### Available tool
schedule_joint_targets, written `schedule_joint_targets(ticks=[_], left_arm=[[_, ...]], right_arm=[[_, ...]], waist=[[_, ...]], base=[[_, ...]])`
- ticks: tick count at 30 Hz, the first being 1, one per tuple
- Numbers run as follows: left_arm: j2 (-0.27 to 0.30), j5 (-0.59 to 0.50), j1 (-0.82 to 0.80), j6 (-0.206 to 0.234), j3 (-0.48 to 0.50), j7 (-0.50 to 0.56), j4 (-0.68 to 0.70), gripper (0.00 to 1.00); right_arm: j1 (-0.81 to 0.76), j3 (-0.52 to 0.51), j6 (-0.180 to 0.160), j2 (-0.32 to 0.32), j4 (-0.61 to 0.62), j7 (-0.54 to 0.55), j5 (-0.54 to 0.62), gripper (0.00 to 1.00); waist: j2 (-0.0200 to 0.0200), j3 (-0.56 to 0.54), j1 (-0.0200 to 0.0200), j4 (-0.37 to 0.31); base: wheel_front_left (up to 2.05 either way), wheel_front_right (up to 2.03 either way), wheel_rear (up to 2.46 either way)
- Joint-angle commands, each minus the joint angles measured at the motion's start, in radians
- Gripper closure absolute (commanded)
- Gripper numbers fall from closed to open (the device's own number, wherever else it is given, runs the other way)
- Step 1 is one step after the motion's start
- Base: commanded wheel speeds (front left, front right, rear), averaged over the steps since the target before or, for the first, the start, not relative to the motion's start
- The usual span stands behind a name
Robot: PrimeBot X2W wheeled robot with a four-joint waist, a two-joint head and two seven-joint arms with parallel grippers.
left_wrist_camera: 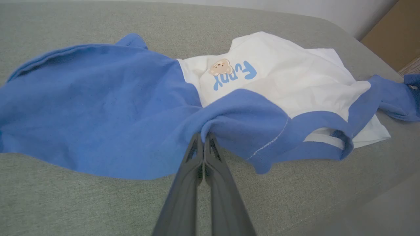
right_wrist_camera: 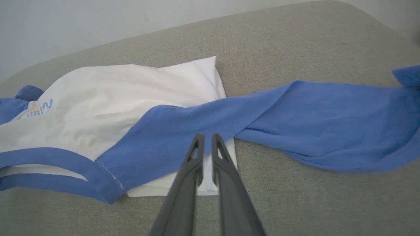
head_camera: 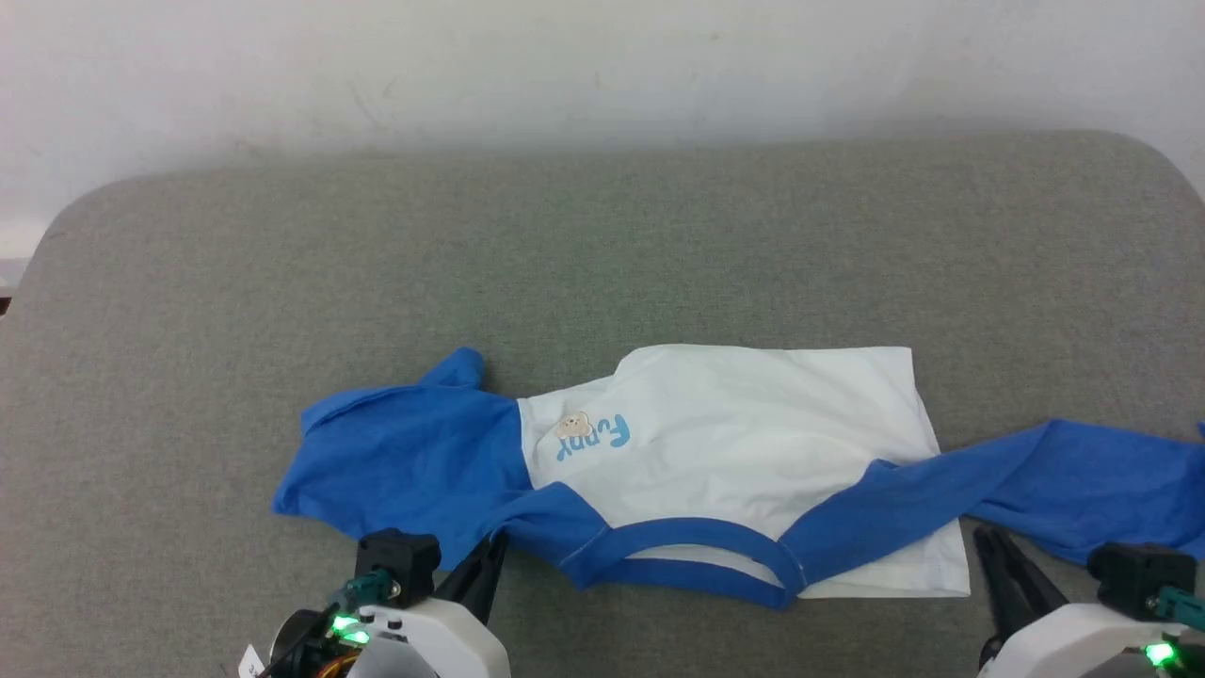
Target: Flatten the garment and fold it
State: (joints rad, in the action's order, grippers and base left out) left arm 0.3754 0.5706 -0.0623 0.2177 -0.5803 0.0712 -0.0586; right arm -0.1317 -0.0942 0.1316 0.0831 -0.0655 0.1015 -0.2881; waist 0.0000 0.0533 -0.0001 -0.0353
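Plainly, the garment reads "Funny"; left gripper pinches its blue cloth, right gripper is slightly open.

grey fabric top (rounded corners) | plain white wall behind | light even

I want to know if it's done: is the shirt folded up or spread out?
Only partly folded. On the garment, the white body lies rumpled and uneven, but the blue sleeves sprawl to both sides.
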Motion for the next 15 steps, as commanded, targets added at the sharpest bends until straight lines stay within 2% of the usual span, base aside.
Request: schedule_joint_targets(ticks=[1,6,15], left_arm=[[0.005,0.005,0.011,0.009,0.006,-0.005,0.006,1.0],[0.011,0.006,0.016,0.014,0.006,-0.003,0.012,1.0],[0.013,0.008,0.02,0.02,-0.001,0.001,0.02,1.0]], right_arm=[[-0.014,0.0,-0.001,-0.006,0.01,0.015,0.006,0.0],[-0.025,0.053,-0.001,0.002,0.009,0.086,-0.01,0.0],[0.06,0.227,-0.001,0.07,-0.039,0.202,-0.065,0.0]], waist=[[0.0,-0.005,0.0001,-0.001],[0.0,-0.016,0.0001,-0.003],[0.0,-0.02,0.0001,0.003]], base=[[0.0,0.0,0.0],[0.0,0.0,0.0],[0.0,0.0,0.0]])
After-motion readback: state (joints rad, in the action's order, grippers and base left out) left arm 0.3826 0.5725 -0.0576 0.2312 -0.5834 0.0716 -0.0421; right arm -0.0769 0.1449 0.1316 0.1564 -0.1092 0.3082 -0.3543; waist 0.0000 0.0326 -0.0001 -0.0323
